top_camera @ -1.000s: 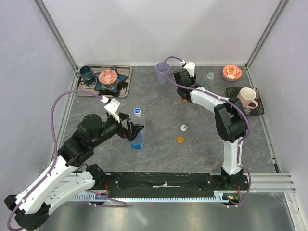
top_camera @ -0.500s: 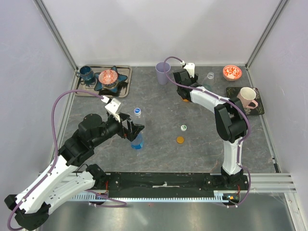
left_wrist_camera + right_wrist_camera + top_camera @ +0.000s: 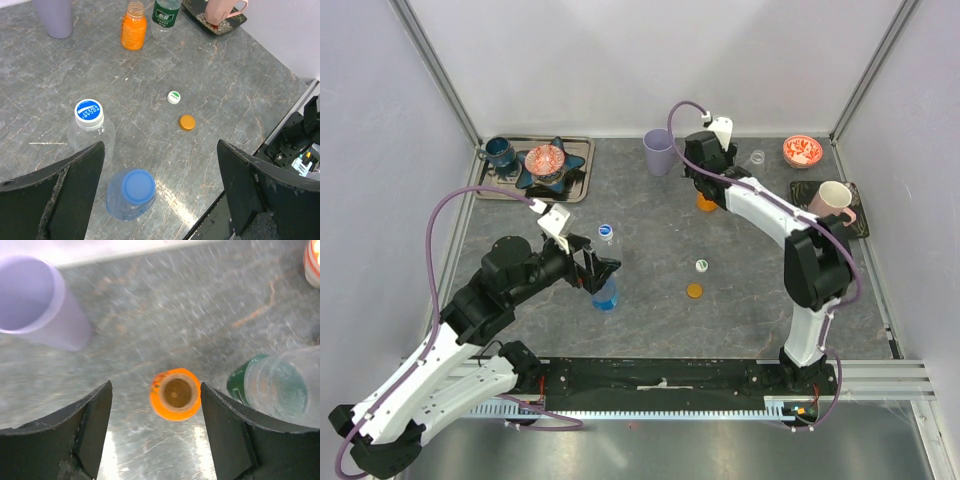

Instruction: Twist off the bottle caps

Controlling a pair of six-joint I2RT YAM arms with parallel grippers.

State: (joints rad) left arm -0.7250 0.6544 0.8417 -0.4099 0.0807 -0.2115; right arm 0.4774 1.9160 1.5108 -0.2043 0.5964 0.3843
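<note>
My left gripper (image 3: 160,200) hangs open above the blue bottle (image 3: 131,195), which wears its blue cap (image 3: 137,186). Beside that stands the clear bottle (image 3: 90,135) with a blue-and-white cap (image 3: 89,110). A white-and-green cap (image 3: 173,97) and an orange cap (image 3: 187,122) lie loose on the table. My right gripper (image 3: 156,405) is open, with the uncapped orange bottle (image 3: 175,394) upright between its fingers and touching neither. The green-label bottle (image 3: 272,385) stands just to its right, also uncapped. From above, the orange bottle (image 3: 706,203) shows just below my right wrist.
A lilac cup (image 3: 658,152) stands at the back, close to the right arm. A tray (image 3: 578,147) with a blue cup and bowls sits back left. At the right are a red bowl (image 3: 800,151) and a pink mug (image 3: 834,202) on a dark tray.
My right gripper has opened and drawn back from the orange bottle, which now shows in the top view. The left arm has stayed put.
</note>
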